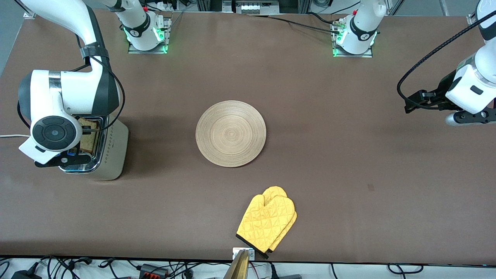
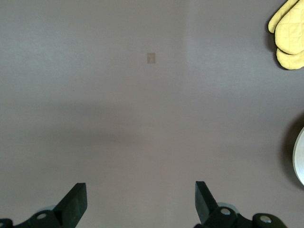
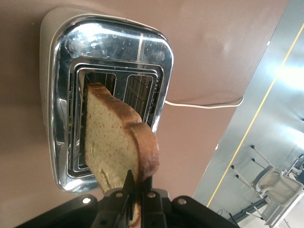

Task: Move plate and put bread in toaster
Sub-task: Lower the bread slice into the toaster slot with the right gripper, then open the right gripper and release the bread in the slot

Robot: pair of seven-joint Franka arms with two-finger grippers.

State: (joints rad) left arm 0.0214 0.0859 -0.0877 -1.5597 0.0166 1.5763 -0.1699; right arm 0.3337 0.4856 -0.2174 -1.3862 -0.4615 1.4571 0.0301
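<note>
2 arms, right end effector [image 3: 135, 190] gripping bread [image 3: 116, 142] over toaster [image 3: 61, 95], left end effector [image 2: 140, 202] spread, waiting

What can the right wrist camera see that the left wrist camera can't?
Only the right wrist view shows the bread pinched in the shut right gripper, held over a slot of the toaster, plus the toaster's white cord.

Only the left wrist view shows the open left gripper over bare table, the yellow oven mitts and an edge of the plate.

Both show the brown table.
</note>
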